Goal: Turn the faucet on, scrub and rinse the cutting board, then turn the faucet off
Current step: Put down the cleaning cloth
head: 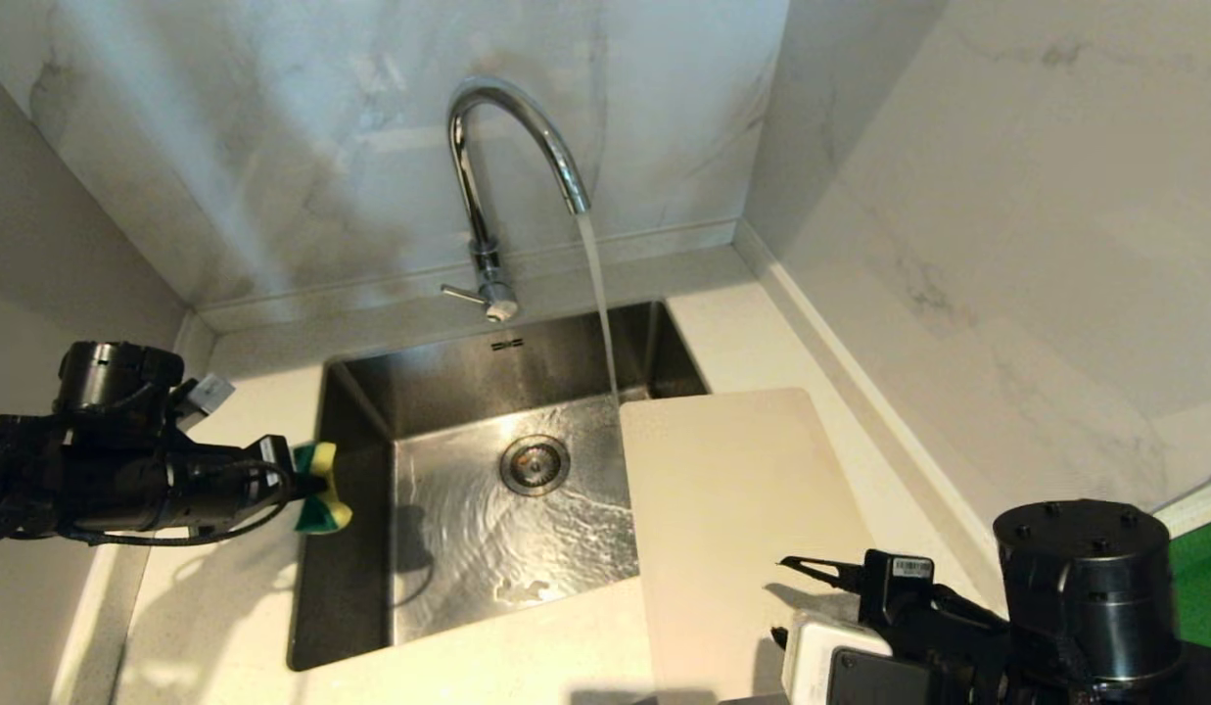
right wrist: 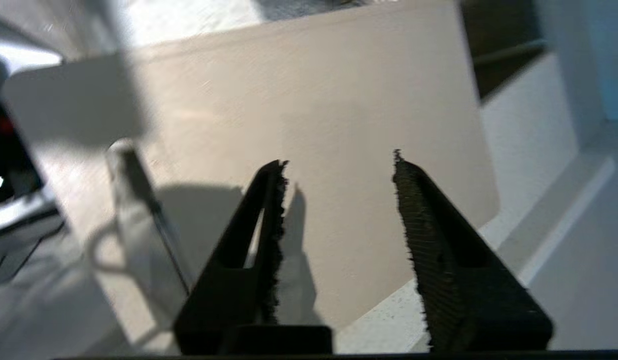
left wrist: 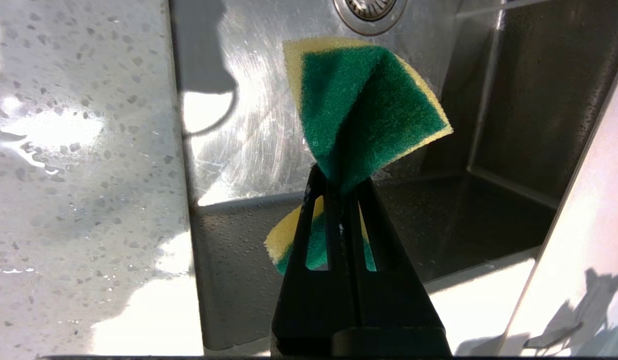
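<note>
While water pours from the faucet [head: 512,162] into the steel sink [head: 360,509], the cutting board [head: 732,519] lies on the counter right of the basin, partly overhanging it. The left wrist view shows the left gripper [left wrist: 338,182] clamped on a folded sponge [left wrist: 361,107] over the sink's edge. The right wrist view shows the right gripper [right wrist: 338,167], its 2 fingers apart, with the board just beyond their tips.

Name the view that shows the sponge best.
The left wrist view: the sponge fills the centre, folded green-and-yellow, pinched in the left gripper. The head view shows it small at the sink's left edge. The right wrist view misses it.
</note>
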